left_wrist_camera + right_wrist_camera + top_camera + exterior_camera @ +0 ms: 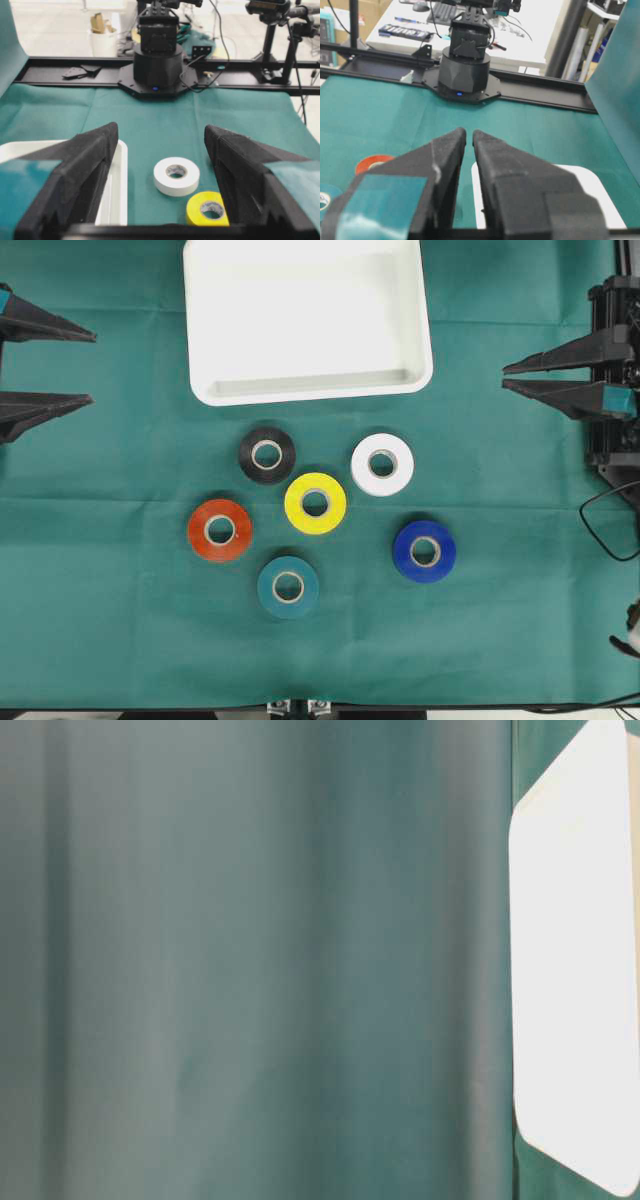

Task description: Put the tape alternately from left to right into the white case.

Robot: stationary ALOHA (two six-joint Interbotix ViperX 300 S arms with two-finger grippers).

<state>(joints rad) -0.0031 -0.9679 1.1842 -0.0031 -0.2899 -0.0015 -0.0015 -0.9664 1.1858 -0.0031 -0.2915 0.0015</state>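
The white case (pixel 300 392) lies at the back centre of the green cloth with nothing in it. In front of it six tape rolls lie flat and apart: black (pixel 267 455), white (pixel 382 464), yellow (pixel 315 503), orange-red (pixel 219 530), teal (pixel 288 586) and blue (pixel 424 551). My left gripper (pixel 93 367) hovers open at the left edge, far from the rolls. Between its fingers the left wrist view shows the white roll (pixel 176 175), the yellow roll (pixel 207 209) and the case's rim (pixel 117 185). My right gripper (pixel 503 377) is closing on nothing at the right edge.
A black cable (pixel 605 525) loops at the right edge. The right wrist view shows my right gripper (pixel 469 134), the orange-red roll (pixel 372 162), part of the case (pixel 592 192) and the opposite arm's base (pixel 465 65). The case (pixel 570 960) also appears at table level.
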